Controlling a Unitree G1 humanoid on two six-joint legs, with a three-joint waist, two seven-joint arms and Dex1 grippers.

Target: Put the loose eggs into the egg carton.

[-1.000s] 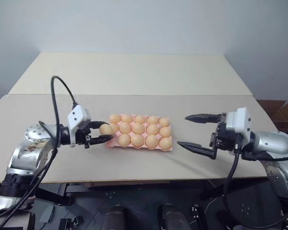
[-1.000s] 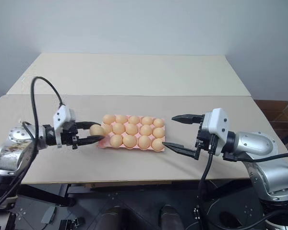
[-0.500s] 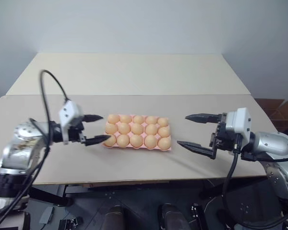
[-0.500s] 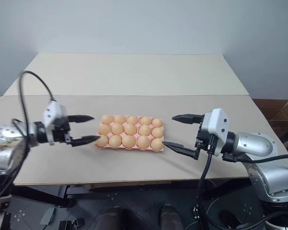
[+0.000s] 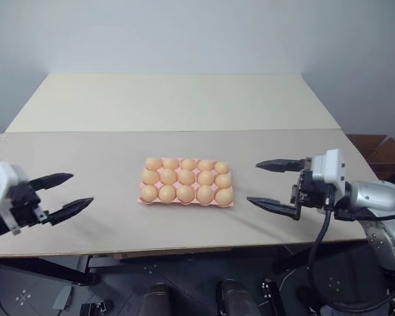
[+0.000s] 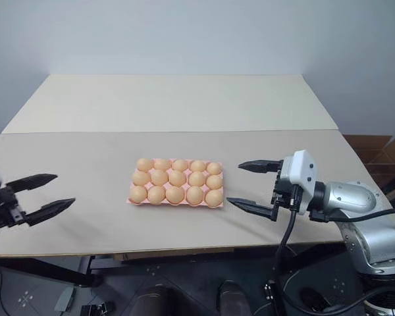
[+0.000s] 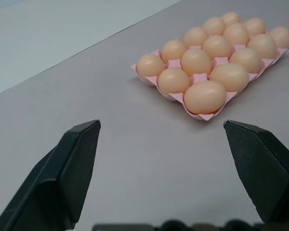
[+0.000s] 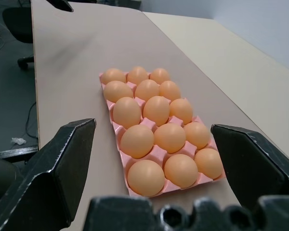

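From the left eye view I have the egg carton (image 5: 186,184) lying mid-table (image 5: 178,105), its long side running across in front of me, and I count all fifteen cups filled with eggs (image 5: 187,193). I see no egg lying loose on the tabletop, so I judge the filling done. My left gripper (image 5: 60,194) sits out by the left table edge, jaws spread wide with nothing between them, tips aimed back toward the carton but well apart from it. My right gripper (image 5: 274,185) hangs just off the carton's right short end, fingers equally wide and empty.

The right eye view gives me the same layout: the right gripper is near the carton, the left one well away, so if anything needs nudging or checking, the right arm is the nearer one.

In the left wrist view I look along both black fingers (image 7: 72,168) at the carton lying ahead, off toward its far end, seen corner-on; bare table lies between the tips.

In the right wrist view the carton runs lengthwise away from me between the open fingers (image 8: 62,163), its near short end closest. Approaching along that long axis is what any follow-up from this side would turn on, in my judgement.
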